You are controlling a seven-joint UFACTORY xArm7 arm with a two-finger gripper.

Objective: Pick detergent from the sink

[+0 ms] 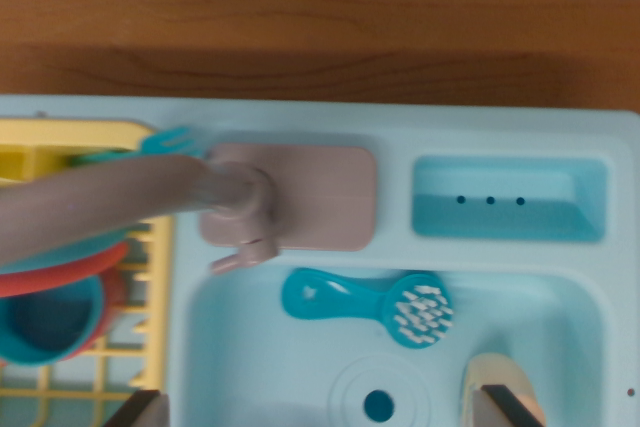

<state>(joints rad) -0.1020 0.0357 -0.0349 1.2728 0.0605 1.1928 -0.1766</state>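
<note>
The wrist view looks straight down on a pale blue plastic toy sink [300,117] standing on a brown wood-grain desk [320,7]. The detergent [497,382] lies in the basin at the bottom edge of the frame, toward the wrist view's right; only its cream, rounded top shows, the rest being cut off, so its long axis cannot be told for certain, though it seems to run down out of the frame. Two dark finger [137,409] tips enter at the lower corners, one at the wrist view's left and one at the right; they stand wide apart and hold nothing, so the gripper [322,409] is open. The right finger touches or overlaps the bottle's edge in the picture, which puts the detergent off to the right side of the gap rather than midway; the coming move likely calls for a shift toward the wrist view's right and down before closing.

Elsewhere in the basin lies a teal brush [370,304] with white bristles, its handle pointing left; a round drain [378,405] sits below it. A grey, matte faucet [150,202] sweeps leftward from a mauve base plate; a yellow rack [150,247] at left holds a teal cup and red and teal plates.
</note>
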